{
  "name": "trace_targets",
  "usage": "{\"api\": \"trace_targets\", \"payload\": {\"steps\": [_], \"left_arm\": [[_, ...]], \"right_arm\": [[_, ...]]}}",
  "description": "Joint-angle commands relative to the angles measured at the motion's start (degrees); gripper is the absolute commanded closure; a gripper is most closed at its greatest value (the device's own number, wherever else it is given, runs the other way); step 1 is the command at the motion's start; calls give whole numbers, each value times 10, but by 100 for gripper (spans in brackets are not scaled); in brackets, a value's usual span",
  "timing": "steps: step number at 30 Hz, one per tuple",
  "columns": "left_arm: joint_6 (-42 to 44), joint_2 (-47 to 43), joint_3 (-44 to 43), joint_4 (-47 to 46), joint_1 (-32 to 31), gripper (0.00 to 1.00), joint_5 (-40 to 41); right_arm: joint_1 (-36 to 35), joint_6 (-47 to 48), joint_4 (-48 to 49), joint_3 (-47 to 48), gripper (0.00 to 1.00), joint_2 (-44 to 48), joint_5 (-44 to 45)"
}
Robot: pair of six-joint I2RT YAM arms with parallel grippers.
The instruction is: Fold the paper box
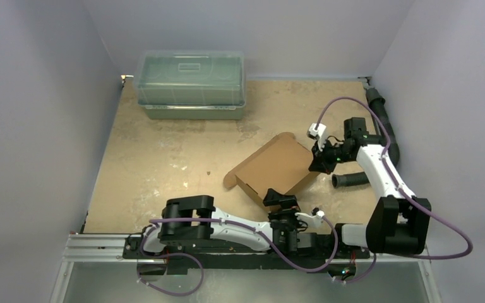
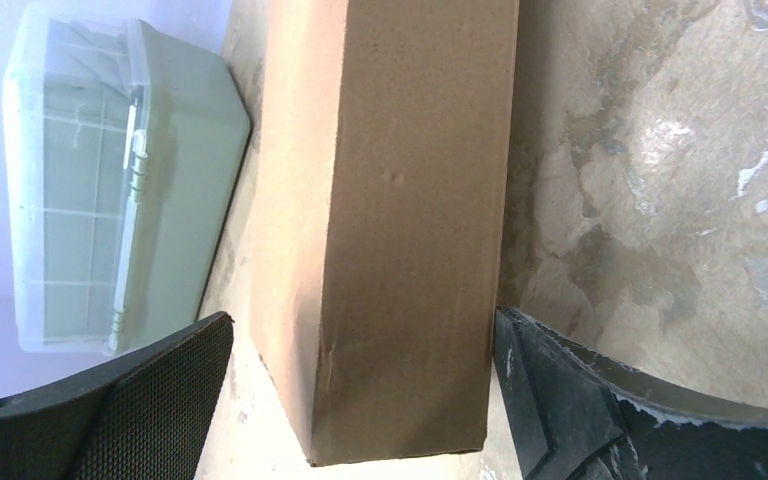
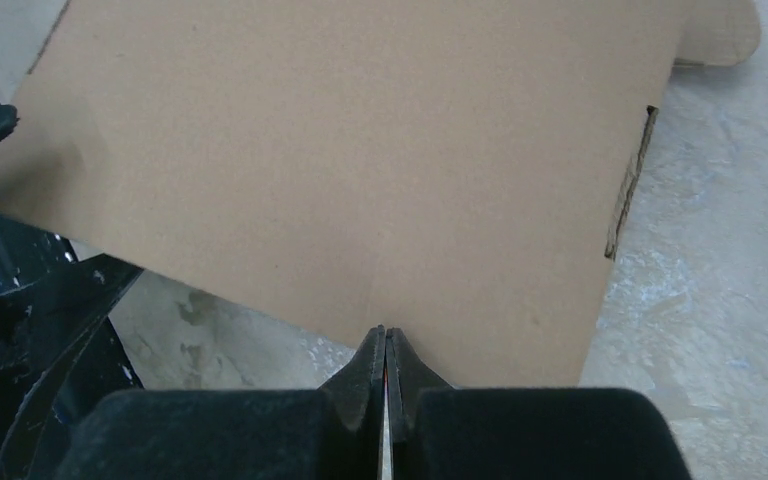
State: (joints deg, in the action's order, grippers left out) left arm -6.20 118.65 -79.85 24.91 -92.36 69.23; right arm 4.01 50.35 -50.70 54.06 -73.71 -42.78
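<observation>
The paper box [image 1: 275, 167] is plain brown cardboard, lying partly folded in the middle of the table with its side walls raised. My left gripper [image 1: 281, 205] is at its near corner. In the left wrist view that gripper [image 2: 360, 330] stands open, with an upright end of the box [image 2: 400, 250] between its fingers [image 2: 160, 400] and touching neither. My right gripper [image 1: 319, 165] is at the box's right edge. It is shut [image 3: 385, 335], its tips against the edge of a flat brown panel [image 3: 340, 160], and I see nothing between the jaws.
A clear greenish plastic bin [image 1: 191, 85] with a lid stands at the back left; the left wrist view shows the bin [image 2: 110, 190] too. A black ribbed hose [image 1: 350, 181] lies on the table right of the box. Grey walls close in both sides.
</observation>
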Motion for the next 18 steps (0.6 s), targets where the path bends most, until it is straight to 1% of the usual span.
{"api": "trace_targets", "payload": {"steps": [1, 3, 4, 6, 9, 11, 14, 18], "left_arm": [[-9, -39, 2, -16, -3, 1, -24], [-20, -46, 6, -22, -3, 1, -46], [-26, -51, 10, -28, -3, 1, -64], [-35, -67, 24, -47, -3, 1, -108], [-42, -97, 47, -80, -2, 1, -174], [-51, -109, 54, -84, -3, 1, -205], [-63, -128, 68, -88, -2, 3, -246], [-86, -220, 131, -136, 4, 3, -298]], "right_arm": [[-31, -28, 27, 7, 100, -19, 40], [-35, -67, 66, 2, 100, -25, 61], [-51, -86, 92, 1, 100, -29, 73], [-60, -130, 129, 1, 97, -34, 97], [-66, -160, 157, 14, 93, -45, 114], [-66, -162, 150, 28, 90, -54, 92], [-66, -155, 134, 36, 80, -54, 44], [-62, -127, 117, 24, 67, -18, 14]]}}
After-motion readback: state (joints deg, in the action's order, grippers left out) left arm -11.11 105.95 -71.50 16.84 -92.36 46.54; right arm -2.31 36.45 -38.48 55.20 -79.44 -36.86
